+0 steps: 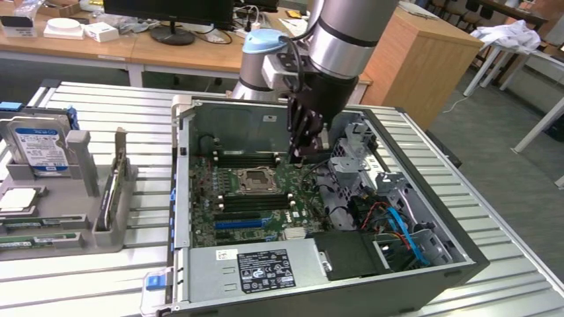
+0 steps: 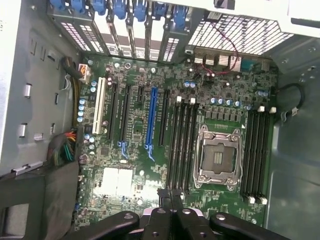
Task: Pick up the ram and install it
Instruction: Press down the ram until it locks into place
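Jaws: drawn close together, at about the height of the open computer case's rim, well above the green board (image 2: 150,165). Nothing is pinched between them.
Arm (image 1: 339,39): comes down from above into the far half of the case.
Ram sticks (image 1: 25,242): we see green ones lying flat in the grey tray (image 1: 62,198), by the table's edge on the exterior view's left, well apart from the jaws.
Memory slots (image 2: 181,145): long black rows on both sides of the processor socket (image 2: 218,156). All that we can see stand bare.
Hard drive (image 1: 39,148): upright in the tray, label facing us.
Power supply (image 1: 255,267): at the near end of the case.
Table (image 1: 97,105): slatted metal, carrying case and tray.
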`<state>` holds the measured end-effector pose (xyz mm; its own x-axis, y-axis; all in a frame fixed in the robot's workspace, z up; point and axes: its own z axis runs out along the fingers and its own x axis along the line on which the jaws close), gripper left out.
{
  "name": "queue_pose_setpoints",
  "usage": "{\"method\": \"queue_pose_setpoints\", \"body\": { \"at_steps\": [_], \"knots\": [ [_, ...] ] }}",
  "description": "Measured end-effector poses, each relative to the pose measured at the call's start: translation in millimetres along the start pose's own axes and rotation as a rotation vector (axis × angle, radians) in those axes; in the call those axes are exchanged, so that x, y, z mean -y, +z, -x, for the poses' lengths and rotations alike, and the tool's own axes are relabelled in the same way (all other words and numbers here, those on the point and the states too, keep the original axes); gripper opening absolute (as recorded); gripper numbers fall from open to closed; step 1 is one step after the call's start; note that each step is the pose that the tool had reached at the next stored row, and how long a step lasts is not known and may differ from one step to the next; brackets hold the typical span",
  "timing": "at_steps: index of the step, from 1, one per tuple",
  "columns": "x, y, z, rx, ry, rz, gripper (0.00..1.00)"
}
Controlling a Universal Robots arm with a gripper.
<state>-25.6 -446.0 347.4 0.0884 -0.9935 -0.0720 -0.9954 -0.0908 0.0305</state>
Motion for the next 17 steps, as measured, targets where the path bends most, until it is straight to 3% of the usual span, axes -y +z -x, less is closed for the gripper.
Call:
{"method": "queue_pose_setpoints", "body": {
  "at_steps": [17],
  "knots": [
    [1.2,30.9,-2.2,0.0002,0.0,0.0007,0.1]
  ]
}}
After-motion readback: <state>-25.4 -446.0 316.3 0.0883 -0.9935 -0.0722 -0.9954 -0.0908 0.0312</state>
